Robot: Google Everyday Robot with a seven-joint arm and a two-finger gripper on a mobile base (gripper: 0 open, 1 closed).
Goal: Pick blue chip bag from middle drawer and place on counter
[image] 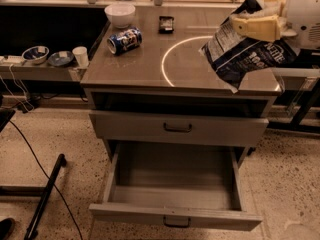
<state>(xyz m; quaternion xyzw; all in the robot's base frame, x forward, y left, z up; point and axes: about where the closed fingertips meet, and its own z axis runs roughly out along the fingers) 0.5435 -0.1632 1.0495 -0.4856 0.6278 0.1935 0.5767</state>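
My gripper [252, 26] is at the upper right, above the right side of the counter [135, 64]. Its cream fingers [260, 28] are shut on the top of the blue chip bag [245, 56]. The crumpled dark bag with white markings hangs tilted over the counter's right half, covering part of the thin white circle [164, 64]. I cannot tell whether its lower edge touches the surface. The middle drawer [172, 176] is pulled out wide below, and its box interior is bare.
A blue-and-white can [124, 40] lies on the counter's left rear. A white bowl [120, 14] and a small dark object [166, 24] sit behind it. A closed drawer front [177, 128] is above the open one. A low shelf [35, 70] at left holds bowls and a cup. A black pole [45, 194] lies on the floor.
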